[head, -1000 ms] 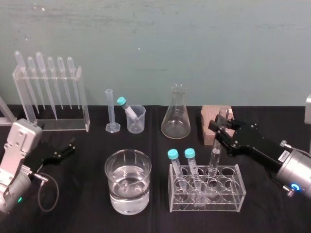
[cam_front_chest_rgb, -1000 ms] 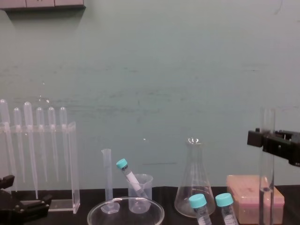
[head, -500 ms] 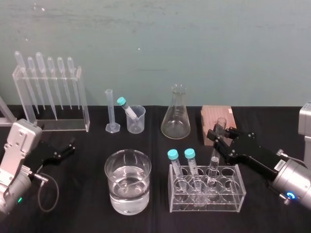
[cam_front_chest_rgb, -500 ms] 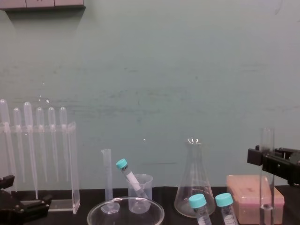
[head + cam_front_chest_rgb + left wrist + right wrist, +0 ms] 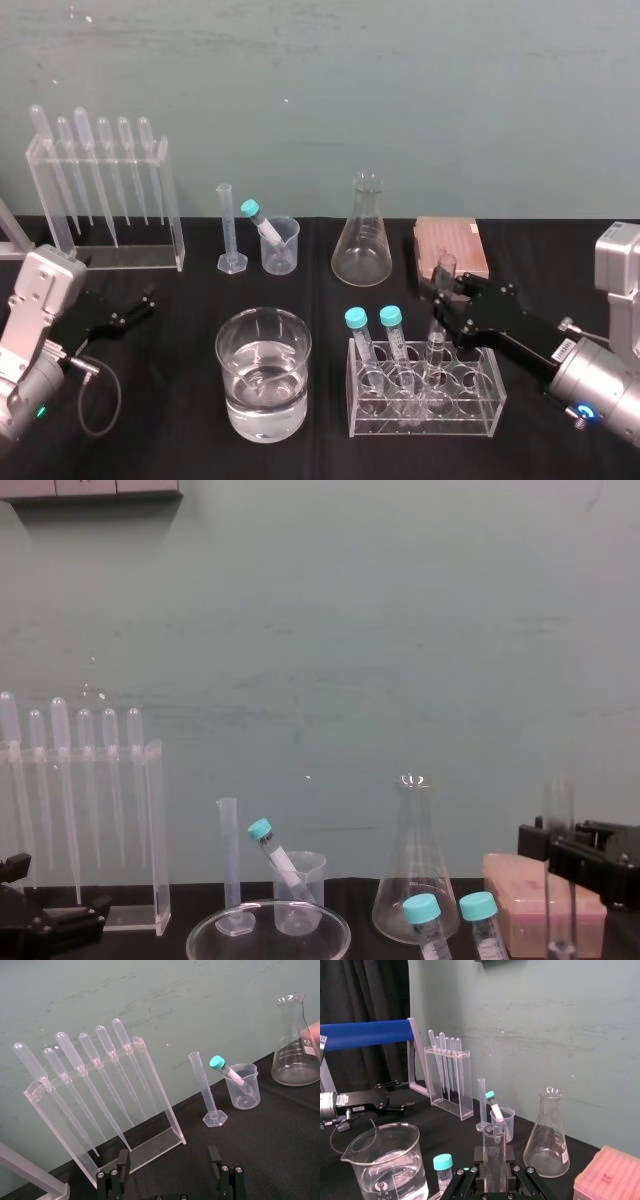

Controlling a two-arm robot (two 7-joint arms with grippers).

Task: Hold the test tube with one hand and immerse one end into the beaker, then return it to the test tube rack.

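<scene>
Black worktop [image 5: 180, 425]: right end effector [image 5: 444, 292] clamped high on the test tube [image 5: 436, 342]; left end effector [image 5: 146, 304] idle, fingers apart. Thin, slick glass, likely fragile: hold gently near the rim.

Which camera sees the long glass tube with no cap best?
The head view: the test tube stands in the right gripper, its lower end in the clear rack. The right wrist view shows its open top up close; the chest view, a faint side-on sliver. The left gripper sits parked, open.

Tube: long slim clear glass test tube [image 5: 436, 345], smooth, glossy.
Rack: low clear rectangular acrylic frame, glossy (top with round holes).
Table: black cloth [image 5: 160, 400], matt.
</scene>
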